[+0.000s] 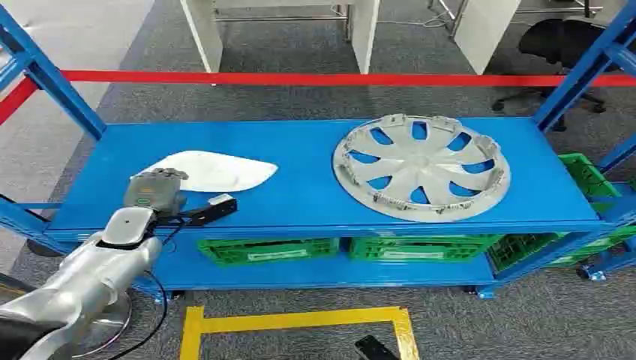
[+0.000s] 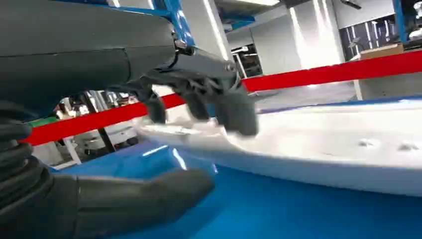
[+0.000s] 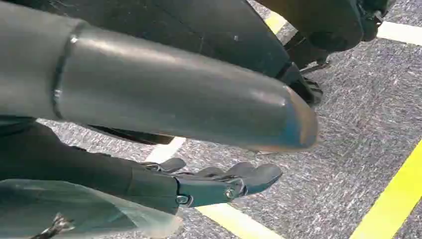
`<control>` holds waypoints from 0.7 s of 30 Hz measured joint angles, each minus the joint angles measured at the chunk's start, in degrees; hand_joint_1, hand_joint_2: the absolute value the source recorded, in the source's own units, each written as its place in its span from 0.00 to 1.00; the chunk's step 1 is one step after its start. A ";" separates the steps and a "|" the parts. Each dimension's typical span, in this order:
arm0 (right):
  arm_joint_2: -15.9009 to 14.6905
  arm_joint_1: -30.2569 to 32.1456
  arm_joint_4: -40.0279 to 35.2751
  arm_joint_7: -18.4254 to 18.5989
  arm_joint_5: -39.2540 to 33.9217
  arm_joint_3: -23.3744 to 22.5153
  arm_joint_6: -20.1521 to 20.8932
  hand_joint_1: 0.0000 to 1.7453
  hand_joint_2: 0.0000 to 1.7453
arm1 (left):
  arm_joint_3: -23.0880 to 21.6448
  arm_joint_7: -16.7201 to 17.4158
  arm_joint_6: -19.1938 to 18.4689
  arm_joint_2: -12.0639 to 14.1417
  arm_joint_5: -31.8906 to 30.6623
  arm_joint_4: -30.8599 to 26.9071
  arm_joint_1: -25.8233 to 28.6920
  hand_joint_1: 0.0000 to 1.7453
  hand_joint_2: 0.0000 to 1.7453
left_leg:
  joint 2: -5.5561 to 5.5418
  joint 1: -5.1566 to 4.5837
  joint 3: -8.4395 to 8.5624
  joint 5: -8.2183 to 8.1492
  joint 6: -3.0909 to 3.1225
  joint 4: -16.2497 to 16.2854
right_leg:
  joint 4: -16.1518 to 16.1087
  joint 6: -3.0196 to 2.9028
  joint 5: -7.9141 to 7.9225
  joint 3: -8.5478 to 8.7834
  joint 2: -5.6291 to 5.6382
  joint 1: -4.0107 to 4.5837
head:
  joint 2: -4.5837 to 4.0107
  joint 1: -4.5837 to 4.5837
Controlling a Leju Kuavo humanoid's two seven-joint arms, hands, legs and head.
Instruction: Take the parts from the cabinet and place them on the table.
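White panel (image 1: 214,169) under left hand (image 1: 155,190), fingers above, thumb below; right hand (image 3: 219,183) empty, fingers straight.

Right robot hand (image 3: 224,183) hangs empty, fingers extended, over grey carpet (image 3: 368,124).

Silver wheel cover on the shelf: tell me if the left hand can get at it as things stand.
Probably not yet: the left hand is at the white panel, and the wheel cover lies uncovered, far across the blue shelf.
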 joint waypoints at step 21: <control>0.17 0.00 0.00 -0.09 0.00 -0.02 0.00 0.00 0.00 | 0.00 -0.02 0.04 -0.09 -0.15 0.07 -0.16 1.00 1.00 | 0.00 0.00 0.02 0.02 -0.01 0.00 | 0.00 0.00 0.00 0.01 0.01 0.00 | 0.00 0.00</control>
